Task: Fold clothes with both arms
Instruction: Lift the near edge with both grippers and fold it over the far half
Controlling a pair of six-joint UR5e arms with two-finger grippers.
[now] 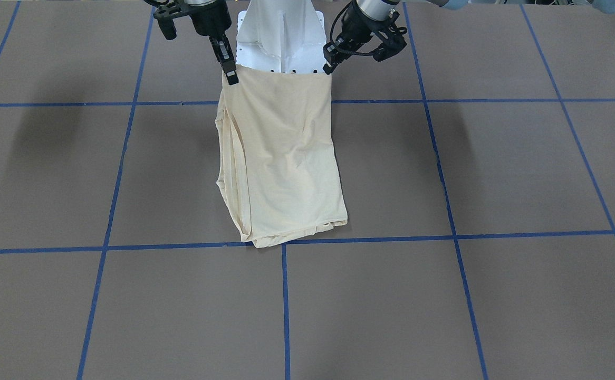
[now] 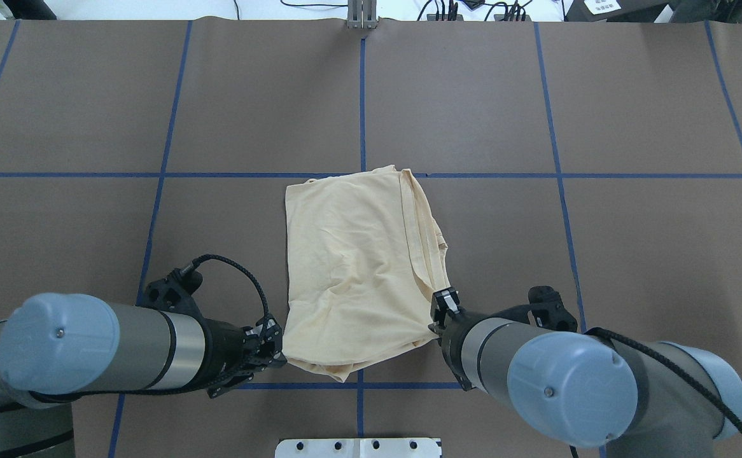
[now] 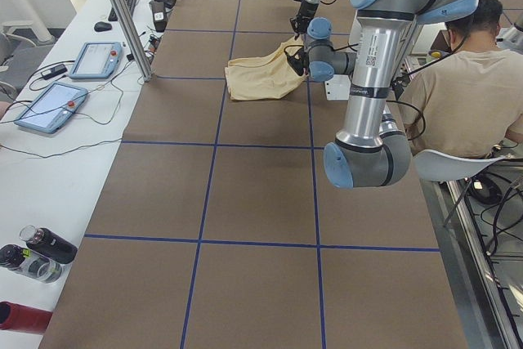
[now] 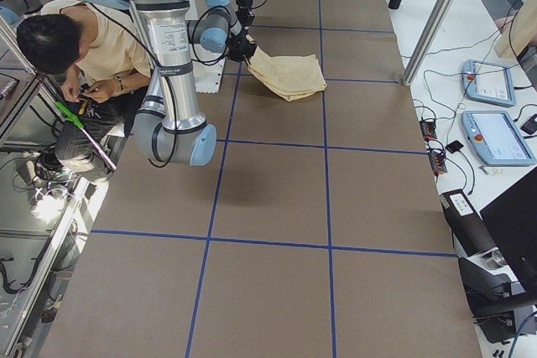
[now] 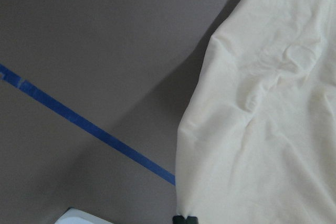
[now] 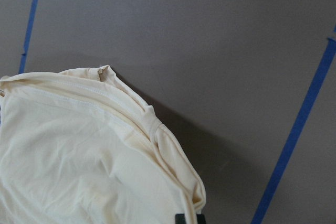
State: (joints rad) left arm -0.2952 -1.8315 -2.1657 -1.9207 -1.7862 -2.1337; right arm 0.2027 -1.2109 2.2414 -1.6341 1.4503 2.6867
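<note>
Roughly midway, by the look of it. Brown table (image 2: 600, 95) marked with a blue tape grid. The left arm (image 2: 91, 343) and the right arm (image 2: 568, 381) reach in low from the robot's side and meet the cloth at its near end.

The shirt (image 2: 358, 267) lies at table centre as a narrow, long rectangle. No sleeve hangs loose, and several layers show stacked along the robot's right side, so I judge the lengthwise folds are done. Print and neck label are not visible. The far end rests flat on the table beside a cross tape line (image 2: 504, 175). The near end is raised off the surface and slopes up toward the robot.

Left gripper (image 2: 275, 350): fingers pressed together on the near left corner of the shirt. Right gripper (image 2: 441, 312): likewise pinching the near right corner. The edge between them is stretched fairly straight, with a slight sag.

Left to do, as I judge it: carry the raised end over to the far end, lay it down square, let go, and perhaps make one more cross fold.
</note>
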